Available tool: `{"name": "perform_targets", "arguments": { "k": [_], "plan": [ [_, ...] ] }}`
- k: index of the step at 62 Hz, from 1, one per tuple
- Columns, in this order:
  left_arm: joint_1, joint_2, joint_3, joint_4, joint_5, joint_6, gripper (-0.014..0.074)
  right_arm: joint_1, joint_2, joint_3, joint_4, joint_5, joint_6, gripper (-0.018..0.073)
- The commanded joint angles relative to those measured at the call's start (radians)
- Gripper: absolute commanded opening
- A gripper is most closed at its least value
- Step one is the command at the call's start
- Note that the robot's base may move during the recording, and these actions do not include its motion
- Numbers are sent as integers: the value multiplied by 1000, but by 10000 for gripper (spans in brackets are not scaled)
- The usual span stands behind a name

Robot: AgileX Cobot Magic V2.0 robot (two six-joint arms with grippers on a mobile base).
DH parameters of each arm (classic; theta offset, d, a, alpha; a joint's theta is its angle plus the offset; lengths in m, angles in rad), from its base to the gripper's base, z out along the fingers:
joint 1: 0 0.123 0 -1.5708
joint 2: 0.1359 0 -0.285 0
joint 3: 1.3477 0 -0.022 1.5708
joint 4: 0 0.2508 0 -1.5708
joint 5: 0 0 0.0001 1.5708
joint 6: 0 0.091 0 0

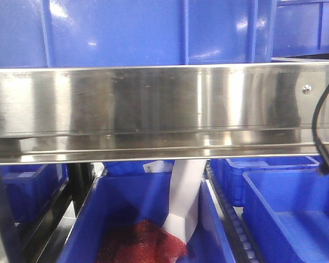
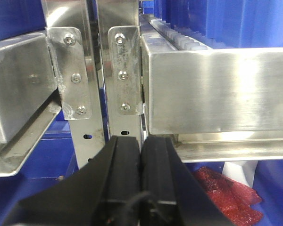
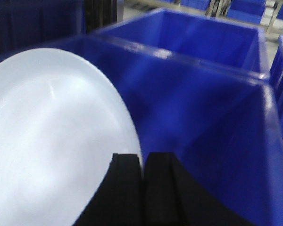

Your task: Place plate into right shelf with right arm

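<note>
Right end effector [image 3: 142, 188] is clamped on the plate [image 3: 52, 141] rim, held tilted over a blue bin [image 3: 203, 127] of the right shelf [image 1: 164, 104] for lowering. Left end effector [image 2: 140, 179] is pressed together, idle.

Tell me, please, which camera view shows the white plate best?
The right wrist view: the plate fills its left half, with the right gripper closed at its rim, in front of a blue bin. The front view and the left wrist view show no clear plate.
</note>
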Motion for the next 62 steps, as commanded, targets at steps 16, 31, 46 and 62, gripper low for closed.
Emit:
{"name": "perform_targets", "arguments": {
  "k": [16,31,46,62],
  "plan": [
    [-6,-10,8,-8,-86,-3,-47,1,-29,-45,-6,-68,-4,228],
    [-6,-10,8,-8,-86,-3,-47,1,-82,-46,-6,-60,-4,554],
    [-6,-10,8,-8,-86,-3,-47,1,-231,-45,-6,46,-4,397],
    [-6,-10,8,-8,-86,-3,-47,1,-483,42,-6,199,-4,29]
  ]
}}
